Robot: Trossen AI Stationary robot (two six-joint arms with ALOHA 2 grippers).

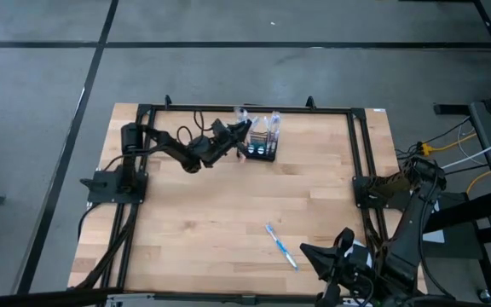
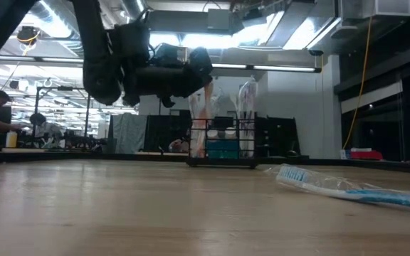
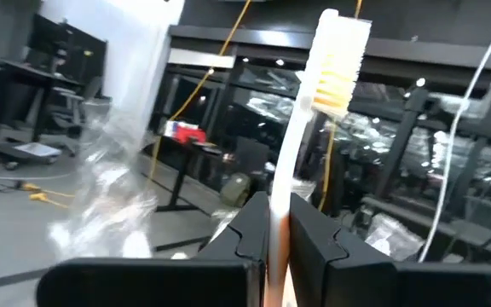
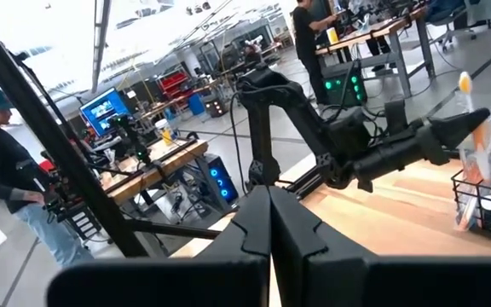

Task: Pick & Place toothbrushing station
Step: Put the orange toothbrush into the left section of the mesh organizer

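Note:
The toothbrushing station, a black mesh holder, stands at the table's far middle with wrapped brushes upright in it. My left gripper hovers at its left side, shut on a white toothbrush with an orange-yellow bristle head. A blue and white toothbrush lies flat on the table near the front right. My right gripper waits shut and empty above the front right corner. My left gripper pinches the white toothbrush's handle between its two fingers, below the head. The fingers come nearly level from the table's left and lie across the handle. The brush stands upright, head up; its lower part reaches down at the holder, with the end hidden.
A black metal frame runs along the table's left, far and right edges. Clear plastic wrapping hangs beside the held brush. Bare wood lies between the holder and the loose toothbrush. People work at benches in the room behind.

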